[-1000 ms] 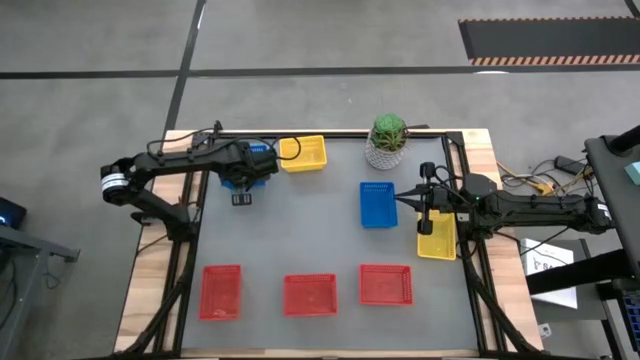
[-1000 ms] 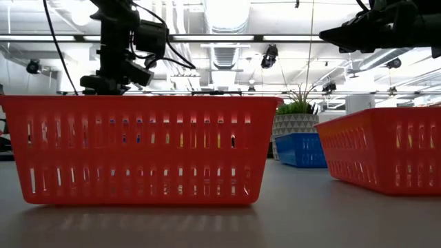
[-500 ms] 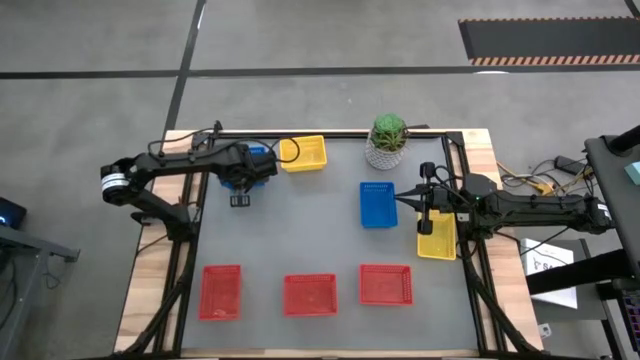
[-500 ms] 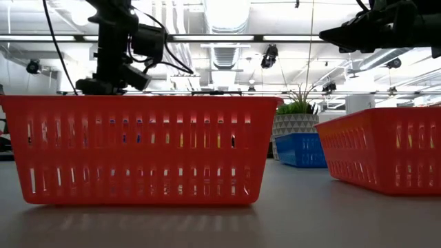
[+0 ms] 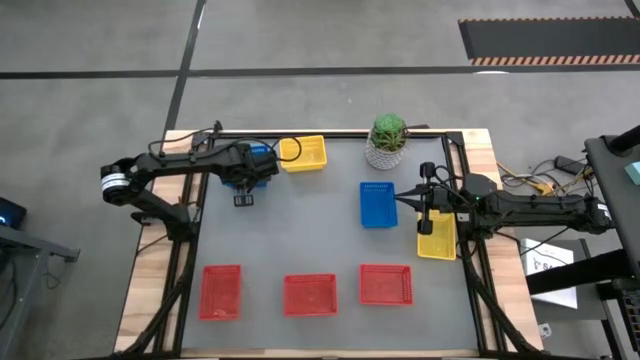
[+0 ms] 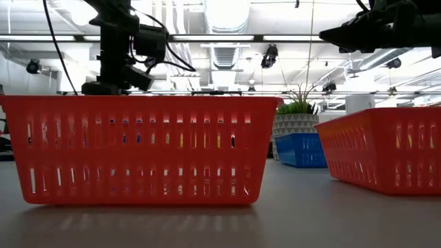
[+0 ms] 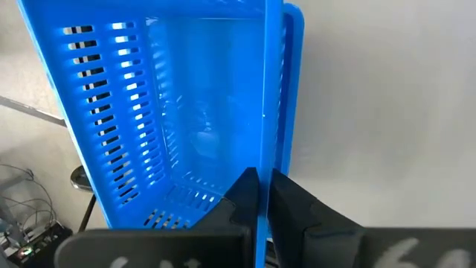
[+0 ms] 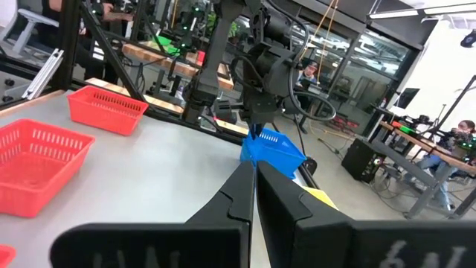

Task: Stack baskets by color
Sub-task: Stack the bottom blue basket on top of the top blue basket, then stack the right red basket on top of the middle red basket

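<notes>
My left gripper point(image 7: 260, 186) point(image 5: 243, 194) at the table's far left is shut on a blue basket point(image 7: 171, 112) point(image 8: 272, 153), which the arm mostly covers in the high view. A second blue basket point(image 5: 378, 204) lies flat right of centre. One yellow basket point(image 5: 302, 153) sits at the far edge, another point(image 5: 437, 238) at the right edge. Above that one my right gripper point(image 5: 402, 203) point(image 8: 253, 179) is shut on nothing, level and pointing toward the table's left. Three red baskets point(image 5: 221, 291) point(image 5: 310, 294) point(image 5: 386, 284) stand in a row along the near edge. My left gripper pinches one side wall of the blue basket at its rim point(image 7: 265, 160), one finger inside the basket and one outside. The fingers slant steeply down from above. The basket sits tilted in the hold; whether its low end rests on the table I cannot tell.
A green plant in a white pot point(image 5: 387, 140) stands at the far edge between the yellow basket and the right arm. The grey middle of the table point(image 5: 300, 225) is bare. In the low view a red basket point(image 6: 138, 148) fills the foreground.
</notes>
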Robot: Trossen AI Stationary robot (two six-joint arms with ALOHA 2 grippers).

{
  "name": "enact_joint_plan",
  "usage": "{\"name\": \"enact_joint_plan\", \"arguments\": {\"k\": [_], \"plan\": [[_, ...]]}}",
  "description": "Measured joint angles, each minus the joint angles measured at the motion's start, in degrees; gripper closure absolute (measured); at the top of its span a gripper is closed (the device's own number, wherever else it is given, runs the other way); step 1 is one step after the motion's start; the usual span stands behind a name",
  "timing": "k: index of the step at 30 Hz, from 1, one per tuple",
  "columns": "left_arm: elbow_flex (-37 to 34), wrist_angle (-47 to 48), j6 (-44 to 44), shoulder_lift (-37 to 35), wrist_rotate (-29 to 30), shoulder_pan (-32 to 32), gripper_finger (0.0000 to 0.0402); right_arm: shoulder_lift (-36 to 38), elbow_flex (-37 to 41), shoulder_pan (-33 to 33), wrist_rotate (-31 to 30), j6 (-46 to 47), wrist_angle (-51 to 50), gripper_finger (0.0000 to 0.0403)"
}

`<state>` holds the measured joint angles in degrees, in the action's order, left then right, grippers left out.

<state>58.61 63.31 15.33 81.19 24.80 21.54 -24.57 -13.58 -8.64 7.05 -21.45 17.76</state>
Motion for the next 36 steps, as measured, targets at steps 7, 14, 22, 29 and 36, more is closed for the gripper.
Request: {"name": "enact_joint_plan", "arguments": {"k": [7,14,22,29,36], "plan": [[0.0,0.0,0.0,0.0,0.0,0.1,0.0399,0.0,0.0,0.0,0.0,0.0,-0.4,0.0394],[-0.1,0.1,0.0,0.0,0.0,0.2,0.0364,0.0,0.0,0.0,-0.1,0.0,-0.4,0.0394],[-0.1,0.1,-0.1,0.0,0.0,0.2,0.0338,0.0,0.0,0.0,-0.1,0.0,-0.4,0.0394],[2.0,-0.2,-7.6,-1.8,-8.7,-1.3,0.0338,0.0,0.0,0.0,-0.1,-0.1,-1.0,0.0394],[1.3,-9.4,-17.2,-7.5,-12.6,-10.7,0.0338,-1.6,0.0,0.0,-0.6,1.0,-0.9,0.0394]]}}
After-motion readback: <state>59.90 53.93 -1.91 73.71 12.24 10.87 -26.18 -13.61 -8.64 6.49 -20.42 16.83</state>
